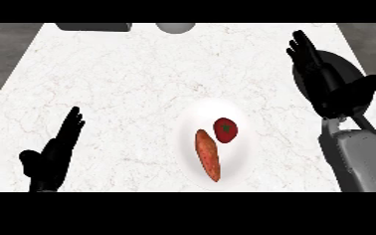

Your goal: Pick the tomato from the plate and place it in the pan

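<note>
The tomato (226, 129) sits on the plate (192, 114), left of and below the open right hand (317, 74) (the nearer one).

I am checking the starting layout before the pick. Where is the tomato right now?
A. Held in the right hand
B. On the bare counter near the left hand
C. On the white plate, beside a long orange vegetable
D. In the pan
C: the tomato lies on the white plate next to the long orange vegetable, with neither hand near it.
</note>
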{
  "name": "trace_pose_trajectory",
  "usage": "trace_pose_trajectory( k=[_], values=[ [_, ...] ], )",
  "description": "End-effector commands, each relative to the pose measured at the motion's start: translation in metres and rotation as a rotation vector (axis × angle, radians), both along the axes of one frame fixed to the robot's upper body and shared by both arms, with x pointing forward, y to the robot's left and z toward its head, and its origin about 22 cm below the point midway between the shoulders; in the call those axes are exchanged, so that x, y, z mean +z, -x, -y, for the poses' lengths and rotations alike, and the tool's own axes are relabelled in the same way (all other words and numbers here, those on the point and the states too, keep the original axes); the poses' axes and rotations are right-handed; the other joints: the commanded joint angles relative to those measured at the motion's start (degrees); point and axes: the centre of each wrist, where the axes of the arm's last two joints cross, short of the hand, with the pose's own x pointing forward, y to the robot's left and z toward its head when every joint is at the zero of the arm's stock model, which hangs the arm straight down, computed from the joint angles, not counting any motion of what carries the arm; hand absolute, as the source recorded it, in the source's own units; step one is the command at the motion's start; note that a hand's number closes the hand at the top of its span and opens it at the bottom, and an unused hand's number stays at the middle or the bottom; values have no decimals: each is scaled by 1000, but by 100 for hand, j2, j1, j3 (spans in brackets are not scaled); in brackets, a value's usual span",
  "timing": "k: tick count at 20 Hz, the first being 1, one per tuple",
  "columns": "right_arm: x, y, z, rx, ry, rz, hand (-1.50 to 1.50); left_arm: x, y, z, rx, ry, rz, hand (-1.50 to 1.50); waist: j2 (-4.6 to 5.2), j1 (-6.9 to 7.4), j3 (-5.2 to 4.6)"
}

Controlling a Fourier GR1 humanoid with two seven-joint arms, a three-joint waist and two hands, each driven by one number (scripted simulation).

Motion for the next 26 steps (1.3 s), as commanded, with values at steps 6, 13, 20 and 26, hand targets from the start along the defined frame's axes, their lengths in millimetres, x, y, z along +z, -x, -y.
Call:
trace_pose_trajectory(
  k=[6, 13, 20, 26],
  values=[
    [-64, 24, -36, 215, -176, -116, 150, -16, -2, 49, 177, 269, -121, 0, 106, 5, 137],
    [-105, 134, -84, 18, 197, 221, -150, -5, -15, 41, 193, 281, -113, 0, 23, -304, 129],
    [-98, 157, -101, -191, 439, 209, -150, -12, -11, 54, 157, 294, -132, 0, 74, -86, 119],
    [-50, 98, -110, -269, 570, 93, -150, -17, 0, 58, 136, 282, -138, 0, 85, 3, 119]
  ],
)
